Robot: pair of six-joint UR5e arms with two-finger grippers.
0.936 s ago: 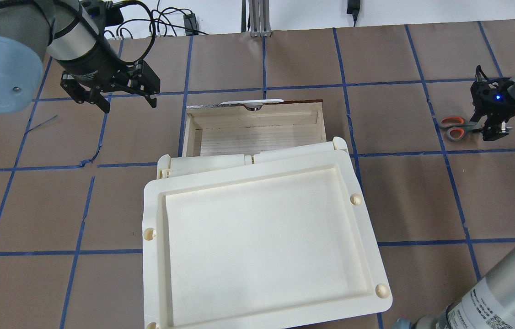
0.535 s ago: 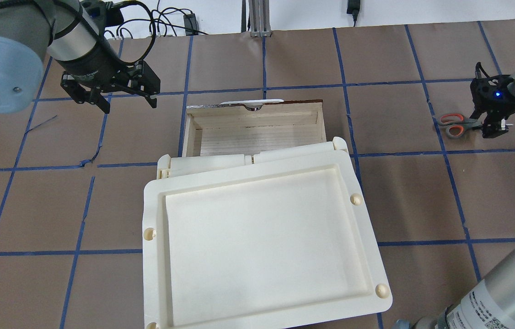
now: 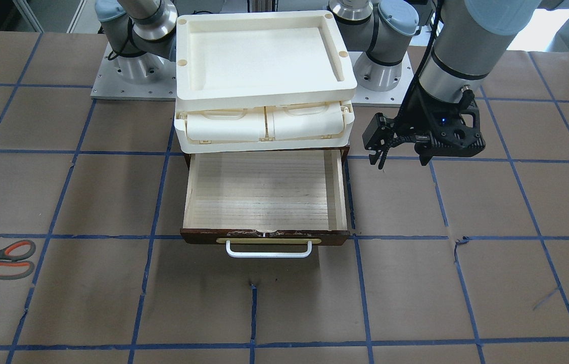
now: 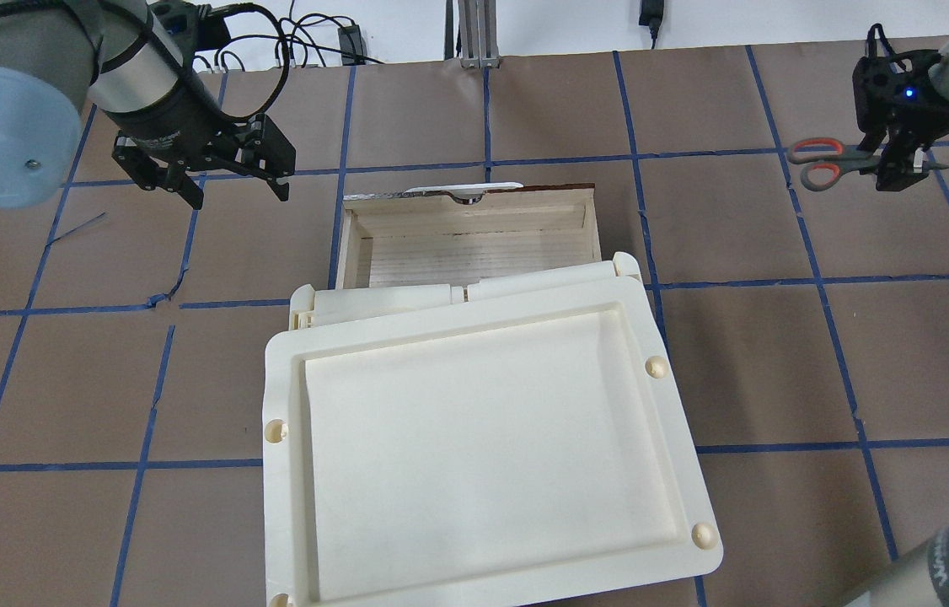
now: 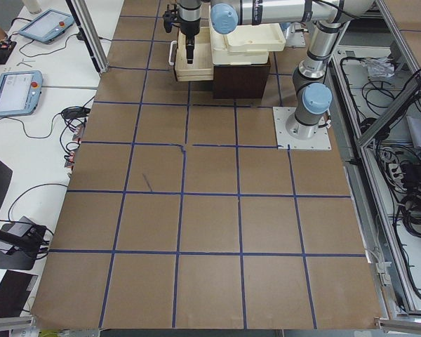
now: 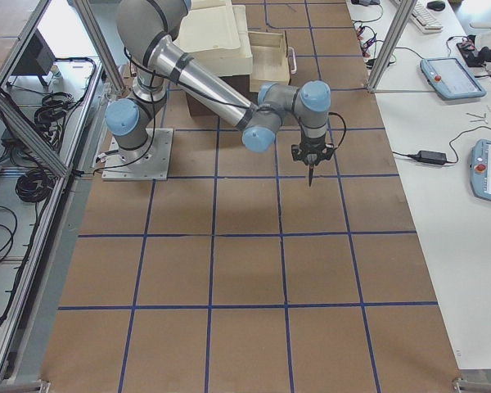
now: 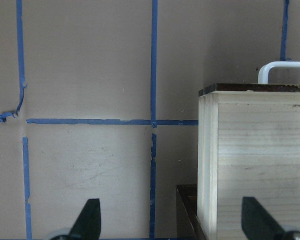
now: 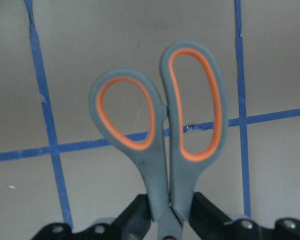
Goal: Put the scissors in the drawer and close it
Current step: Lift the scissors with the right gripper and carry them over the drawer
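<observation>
Brown paper tabletop point(image 4: 710, 354), gridded with blue tape.

Cabinet at centre: cream tray point(image 4: 474, 438) on top, two cream plastic compartments point(image 3: 264, 126) under it, dark wooden base.

Drawer point(image 3: 264, 192) at the bottom stands pulled well out toward the operators' side. Pale wood floor and side walls are on show. Dark brown front, with the white bar handle point(image 3: 268, 251) on its tan plate.

Scissors point(image 4: 816, 162): far off to the robot's right, well apart from the drawer. Right end effector point(image 4: 896, 169) is clenched on them at the neck, just below the loops. The right wrist view shows both black fingers point(image 8: 135, 212) pressed against the grey shanks. Grey handles with orange lining point toward the drawer side. The blades are mostly hidden behind the end effector. The pair looks held clear of the paper, though the gap is hard to judge.

Left end effector point(image 4: 238, 198): released, fingers spread wide. It hangs over the tabletop near the side of the drawer on the robot's left. In the left wrist view the drawer's pale side wall and one end of the handle fill the right half of the frame, with one fingertip point(image 7: 89, 217) over bare paper.
</observation>
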